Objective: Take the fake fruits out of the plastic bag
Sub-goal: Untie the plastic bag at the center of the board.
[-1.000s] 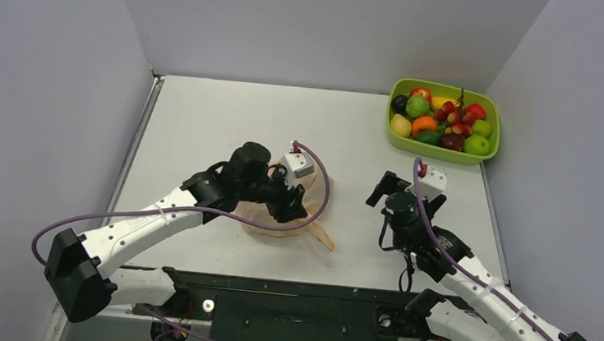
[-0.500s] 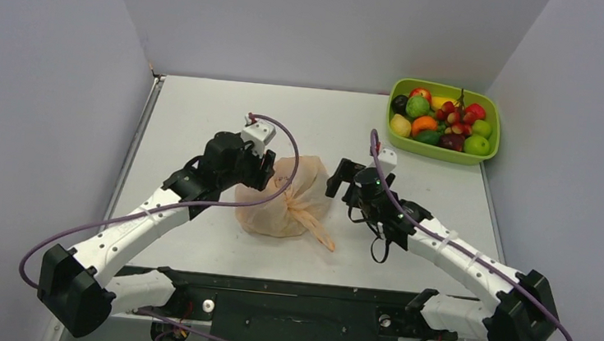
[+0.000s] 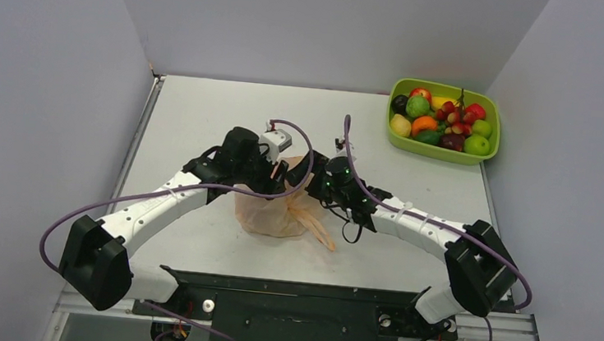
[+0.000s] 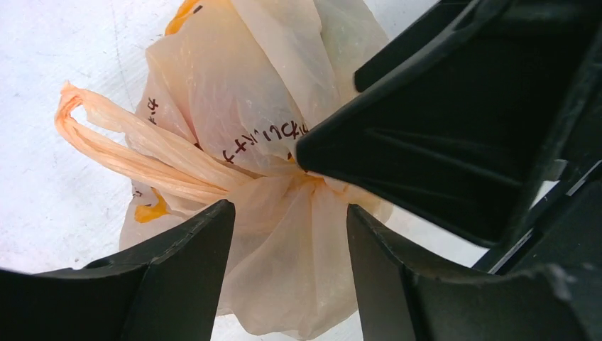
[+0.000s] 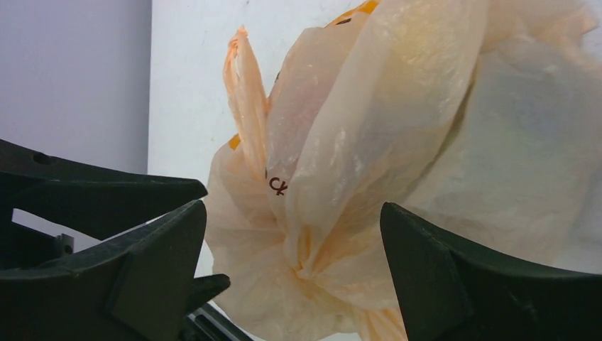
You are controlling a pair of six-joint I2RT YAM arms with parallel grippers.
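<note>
Plastic bag (image 3: 277,215) — left hand (image 4: 288,213), right hand (image 5: 292,208) seemingly astride.

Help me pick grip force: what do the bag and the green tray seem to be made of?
The plastic bag looks like thin, translucent peach film, faintly glossy: it crinkles and bunches at its neck. The lime-green tray is probably rigid moulded plastic, judging by its smooth rounded rim.

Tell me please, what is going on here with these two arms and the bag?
Both arms reach over the plastic bag, which lies bunched on the table. The left gripper and the right gripper are both open, jaws on either side of the bag's gathered neck, neither clamped on it. Many fake fruits sit in the green tray at the far right corner.
</note>
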